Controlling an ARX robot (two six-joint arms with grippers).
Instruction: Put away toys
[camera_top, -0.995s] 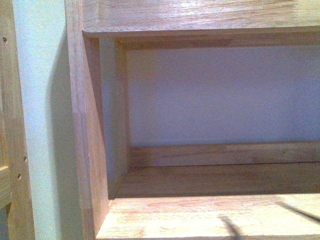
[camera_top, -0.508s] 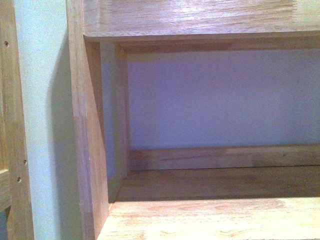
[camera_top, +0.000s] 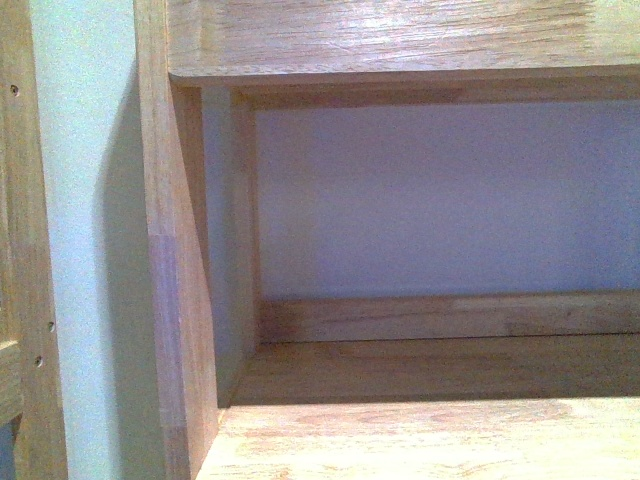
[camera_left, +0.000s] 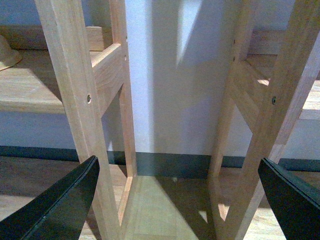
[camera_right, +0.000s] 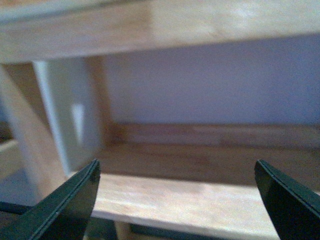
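No toys show in any view. My left gripper (camera_left: 177, 167) is open, its dark fingers (camera_left: 60, 205) spread wide with nothing between them, facing the gap between two wooden shelf frames (camera_left: 75, 100) above the floor. My right gripper (camera_right: 176, 172) is also open and empty, held just in front of a wooden shelf board (camera_right: 190, 200). Neither arm appears in the front view.
A wooden shelf compartment (camera_top: 420, 370) with a pale back wall fills the front view, its upright post (camera_top: 175, 300) at the left. In the left wrist view a tan rounded object (camera_left: 6, 52) sits cut off on a shelf, too little showing to tell what it is.
The front view has drifted slightly, and the thin dark shadows on the shelf board's lower right are gone.
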